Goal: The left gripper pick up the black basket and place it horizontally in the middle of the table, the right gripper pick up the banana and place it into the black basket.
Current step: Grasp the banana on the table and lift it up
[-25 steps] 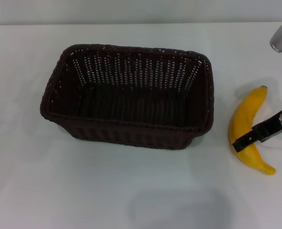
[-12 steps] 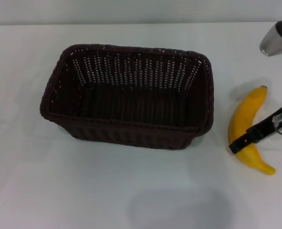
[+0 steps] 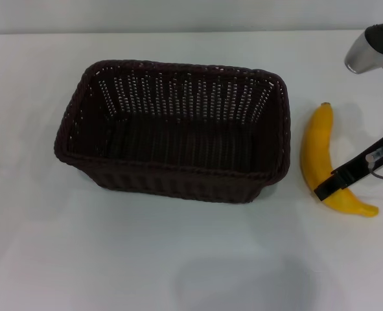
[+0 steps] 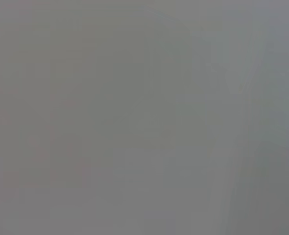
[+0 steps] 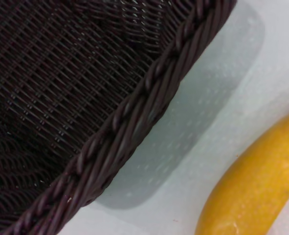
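Since the banana (image 3: 317, 155) has turned from its position a second ago, with its stem tip swung toward the basket (image 3: 175, 129) and its body now closer to the basket's right wall, the right gripper (image 3: 327, 186) appears to have hold of it and to be moving it. Contact is at the lower third of the banana, where one black finger crosses the fruit; the second finger is hidden, so whether the pincer is clamped on the fruit cannot be told. Whether the banana rests on the table (image 3: 178, 259) or is just clear of it cannot be confirmed either. In the right wrist view the banana (image 5: 256, 191) lies just beside the braided rim of the basket (image 5: 134, 117), apart from it

The basket sits open side up, long side across, near the middle of the table, so the first step is judged complete and the transfer into the basket remains

The right arm reaches in from the right edge, forearm sloping down toward the fruit. The left gripper is out of view
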